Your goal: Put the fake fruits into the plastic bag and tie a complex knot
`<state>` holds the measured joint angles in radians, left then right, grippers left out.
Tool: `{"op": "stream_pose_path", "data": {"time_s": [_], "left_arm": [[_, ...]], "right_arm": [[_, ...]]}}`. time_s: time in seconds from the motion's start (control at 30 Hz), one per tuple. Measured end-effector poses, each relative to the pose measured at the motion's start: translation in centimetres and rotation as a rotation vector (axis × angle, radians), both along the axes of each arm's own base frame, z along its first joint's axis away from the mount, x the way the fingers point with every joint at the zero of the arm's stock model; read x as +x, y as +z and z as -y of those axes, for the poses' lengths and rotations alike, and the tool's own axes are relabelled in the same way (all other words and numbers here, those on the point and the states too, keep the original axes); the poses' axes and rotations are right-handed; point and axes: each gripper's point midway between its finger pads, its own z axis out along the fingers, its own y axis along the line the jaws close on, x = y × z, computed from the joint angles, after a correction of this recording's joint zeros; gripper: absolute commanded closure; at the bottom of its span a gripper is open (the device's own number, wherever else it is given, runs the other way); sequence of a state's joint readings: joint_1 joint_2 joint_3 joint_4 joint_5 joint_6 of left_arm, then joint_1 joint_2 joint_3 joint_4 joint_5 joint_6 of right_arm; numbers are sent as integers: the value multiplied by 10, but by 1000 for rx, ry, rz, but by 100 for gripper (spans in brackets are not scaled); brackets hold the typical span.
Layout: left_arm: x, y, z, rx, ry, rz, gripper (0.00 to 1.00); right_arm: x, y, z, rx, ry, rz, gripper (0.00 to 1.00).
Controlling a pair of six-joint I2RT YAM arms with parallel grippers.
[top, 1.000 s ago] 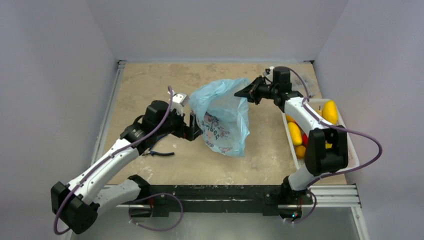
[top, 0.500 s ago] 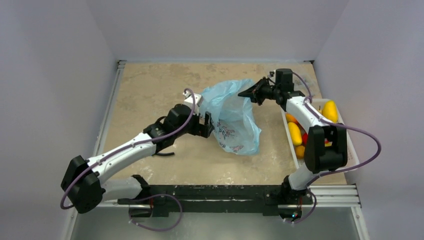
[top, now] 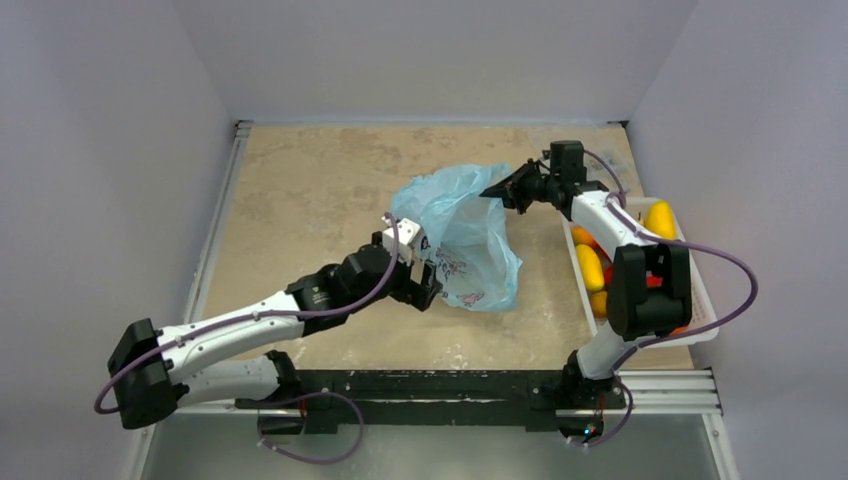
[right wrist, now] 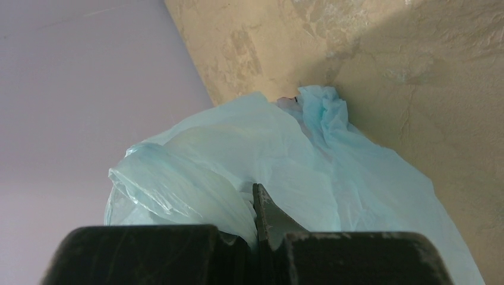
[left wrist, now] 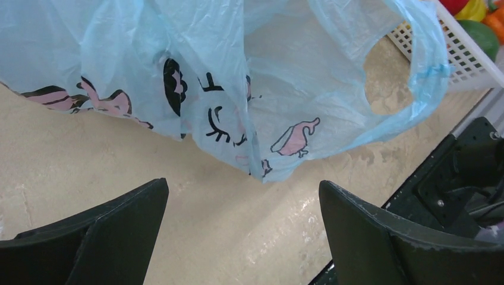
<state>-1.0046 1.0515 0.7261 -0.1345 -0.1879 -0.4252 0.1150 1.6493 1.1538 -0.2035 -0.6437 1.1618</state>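
Swung nearer, my left hand (left wrist: 243,196) gapes empty beside the plastic bag (top: 458,232), whose thin rim may slip from my clamped right hand (top: 499,190) if tugged.

The left arm (top: 250,320) has swung in from the left side of the table and stretched out low and long toward the middle, its elbow dropping and its base link turning with it. The left gripper (top: 427,288), which a second ago sat against the left flank of the plastic bag (top: 460,215), has travelled right and nearer, and now lies at the bag's near lower edge. The bag has shifted to the right, its bottom corner swinging toward the right arm. The right gripper (top: 497,192) has edged slightly right and nearer with the bag's top
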Motion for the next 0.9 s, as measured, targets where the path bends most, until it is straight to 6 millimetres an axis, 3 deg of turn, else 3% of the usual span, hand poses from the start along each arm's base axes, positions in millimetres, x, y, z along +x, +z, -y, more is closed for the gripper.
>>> {"op": "stream_pose_path", "data": {"time_s": [0.2, 0.27, 0.33, 0.5, 0.53, 0.63, 0.77, 0.9], "left_arm": [[27, -30, 24, 126, 78, -23, 0], [42, -37, 31, 177, 124, -18, 6], [55, -39, 34, 212, 172, 0, 24], [85, -28, 12, 231, 264, 25, 96], [93, -24, 4, 232, 283, 25, 100], [108, -6, -18, 232, 290, 37, 100], [83, 44, -22, 173, 141, 29, 100], [61, 99, -15, 88, -20, -19, 100]], "right_arm": [[-1, -2, 1, -7, -4, -16, 100], [-2, -3, 1, -9, -3, -20, 100], [-3, -4, 2, -16, 2, -17, 100], [-7, -10, 11, -54, 21, -2, 100], [-9, -12, 14, -69, 29, 6, 100], [-16, -19, 23, -138, 79, 45, 100], [-28, -25, 39, -304, 168, 133, 99], [-40, -11, 54, -457, 260, 270, 64]]}}
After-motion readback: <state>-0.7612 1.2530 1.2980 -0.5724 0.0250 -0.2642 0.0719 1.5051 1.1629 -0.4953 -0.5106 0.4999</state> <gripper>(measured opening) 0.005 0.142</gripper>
